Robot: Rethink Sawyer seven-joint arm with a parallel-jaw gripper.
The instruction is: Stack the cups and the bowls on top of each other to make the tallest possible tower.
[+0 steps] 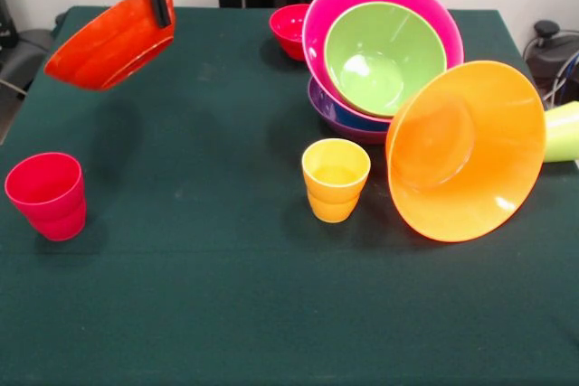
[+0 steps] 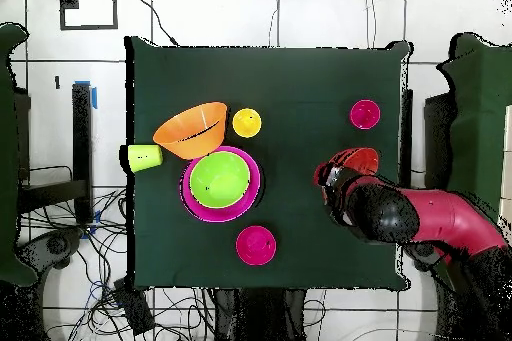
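- The robot's gripper (image 1: 156,2) hangs above the table's far corner, at the upper left of the front view, with its fingers clenched on the rim of a large glossy red-orange plastic bowl (image 1: 109,41).
- That bowl is clear of the dark green table (image 1: 226,314) and steeply tilted, base side turned down toward the camera; its shadow falls on the cloth below.
- The relation that matters: the tower (image 1: 380,61) lies well apart from the held bowl, across the table to the right in the front view. In the overhead view, the tower (image 2: 220,185) sits to the left of the gripper (image 2: 335,172).
- The tower is a medium purple plastic bowl (image 1: 336,115) at the bottom, a large pink plastic bowl (image 1: 317,29) nested in it, and a medium lime green plastic bowl (image 1: 384,56) nested in the pink one. All lean toward the camera, so the open mouth is not level.
- A large light orange plastic bowl (image 1: 466,151) stands nearly on edge, just beside the tower; whether it touches cannot be told.
- A small yellow plastic cup (image 1: 336,178) stands upright near the tower's front; a red plastic cup (image 1: 47,194) stands upright well apart at the left; a lime green plastic cup (image 1: 563,131) lies on its side at the right edge, partly hidden by the orange bowl.
- A small red plastic bowl (image 1: 291,29) rests behind the tower.
- Judged from this, the held bowl would need levelling before being set down on the tilted pile, which could slip.
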